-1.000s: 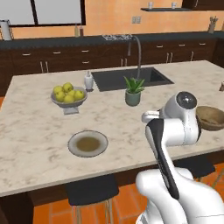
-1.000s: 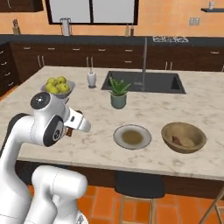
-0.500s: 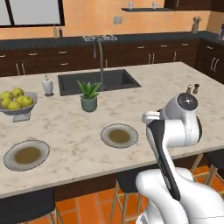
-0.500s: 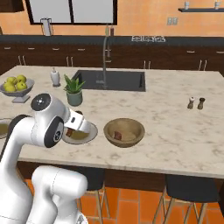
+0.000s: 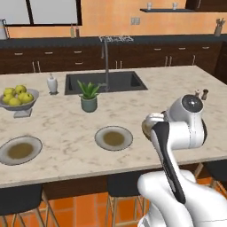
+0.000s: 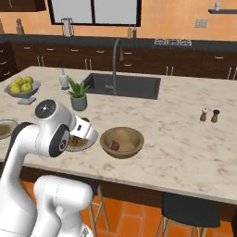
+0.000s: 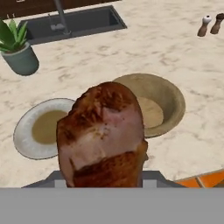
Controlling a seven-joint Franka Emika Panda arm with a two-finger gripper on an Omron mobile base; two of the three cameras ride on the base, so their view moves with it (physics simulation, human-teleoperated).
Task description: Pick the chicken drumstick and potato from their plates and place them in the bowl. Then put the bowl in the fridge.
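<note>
- A white robot arm's 2-finger gripper (image 6: 85,132) hangs over the near edge of a pale marble island counter (image 7: 153,48). Its jaws are partly closed around a small reddish-brown chicken drumstick (image 7: 103,135). In the hand view the meat hides both fingertips, so the grip is judged from how close it sits.
- In the hand view, a round tan-brown wooden bowl (image 7: 168,94) sits on the counter at 1 o'clock from the drumstick. A round flat grey plate (image 7: 26,131) with an olive centre lies bare at 9 o'clock, just beside the bowl.
- In the right base view the bowl holds 1 small dark reddish lump (image 6: 114,145), probably the potato.
- A 2nd grey plate (image 5: 20,150), also bare, lies well apart at the island's left end.
- Risk 1: the drumstick is not above the bowl. If the jaws open here, it probably lands on the plate or the counter edge and may roll to the floor.
- Risk 2: the meat is rounded and tapering, so a sideways swing could make it twist or slip out.
- Risk 3: coming down too low could knock the bowl's thick rim and push the bowl towards the 2 small brown shakers (image 7: 210,24) at 2 o'clock.
- Risk 4: a drop from high up could bounce off the lump already inside.
</note>
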